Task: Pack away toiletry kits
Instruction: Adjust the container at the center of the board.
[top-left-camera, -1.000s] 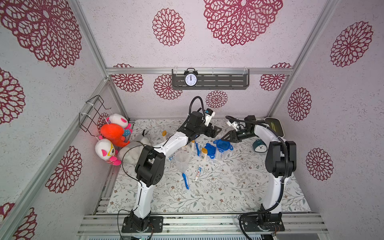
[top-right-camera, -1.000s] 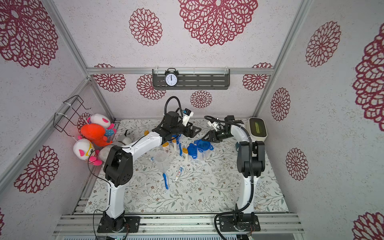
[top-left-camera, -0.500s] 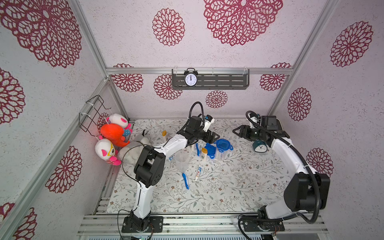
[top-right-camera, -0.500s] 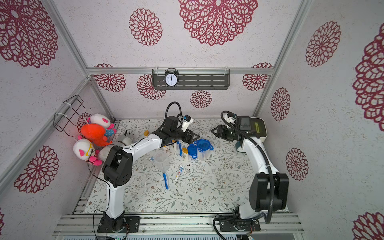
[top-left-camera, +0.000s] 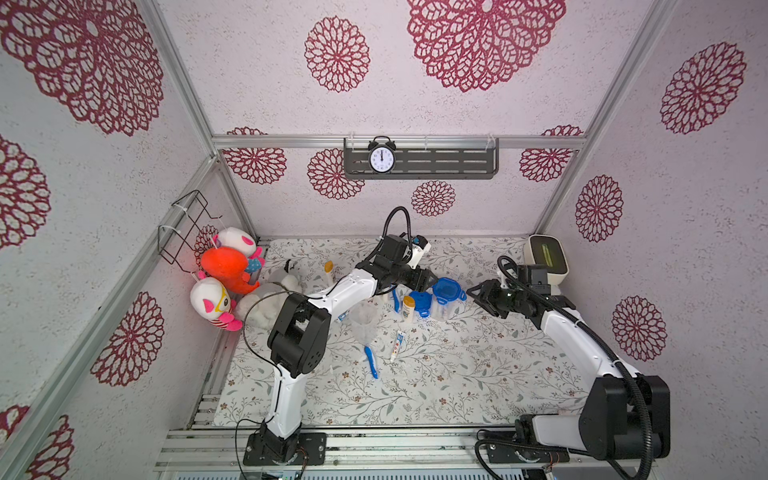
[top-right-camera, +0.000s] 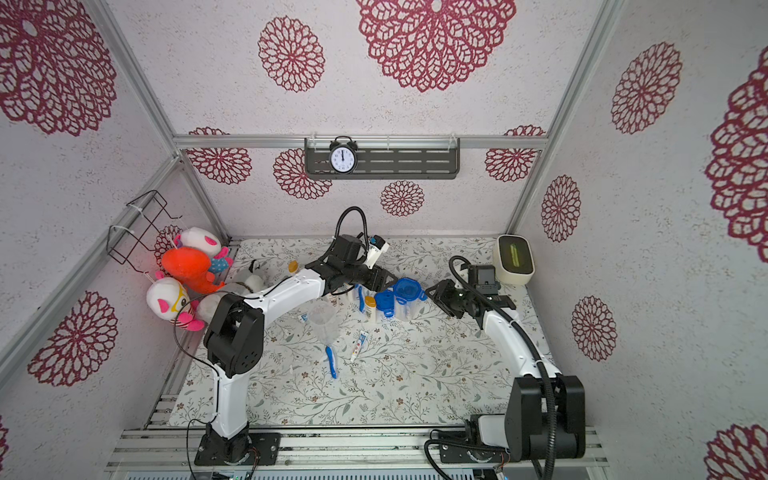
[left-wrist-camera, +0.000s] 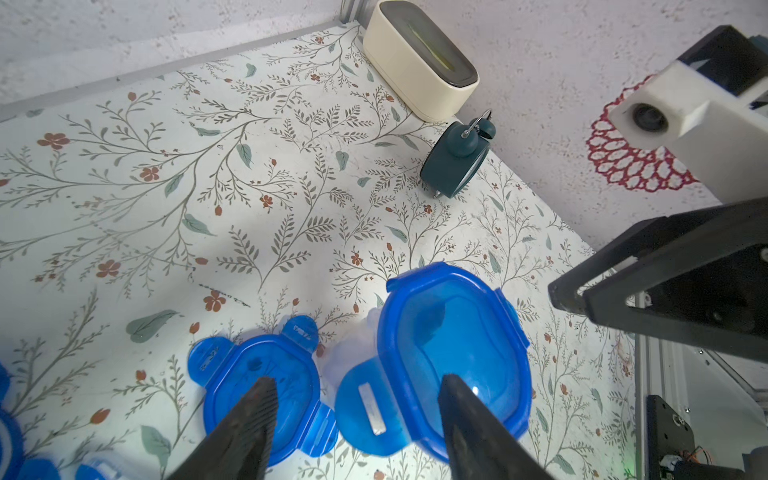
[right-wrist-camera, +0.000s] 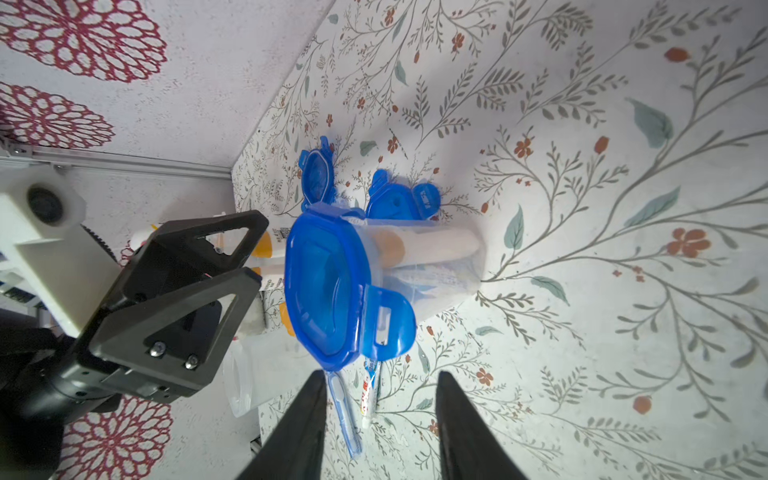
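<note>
Toiletry kits (top-left-camera: 440, 308) sit part-packed on the bench (top-left-camera: 457, 374). Nearest, well in front of the lidded jar (top-left-camera: 446, 290), a blue toothbrush (top-left-camera: 371, 361) and a toothpaste tube (top-left-camera: 397, 347) lie loose by an empty clear jar (top-left-camera: 364, 322), apparently awaiting packing. An orange-capped bottle (top-left-camera: 408, 309) and a spare lid (top-left-camera: 422, 303) stand just beside the lidded jar. The left tool (left-wrist-camera: 357, 384) and right tool (right-wrist-camera: 380, 376) flank that jar, fingers apart and empty, probably to press down its raised tab (right-wrist-camera: 388, 328).

Noted glossy, smooth blue plastic on the lid (left-wrist-camera: 453, 357), clear plastic on the jar (right-wrist-camera: 465, 270), a matt printed sheet over the tabletop (left-wrist-camera: 249, 187), rough texture on the wall (left-wrist-camera: 540, 62), plush on the toys (top-left-camera: 224, 266).
</note>
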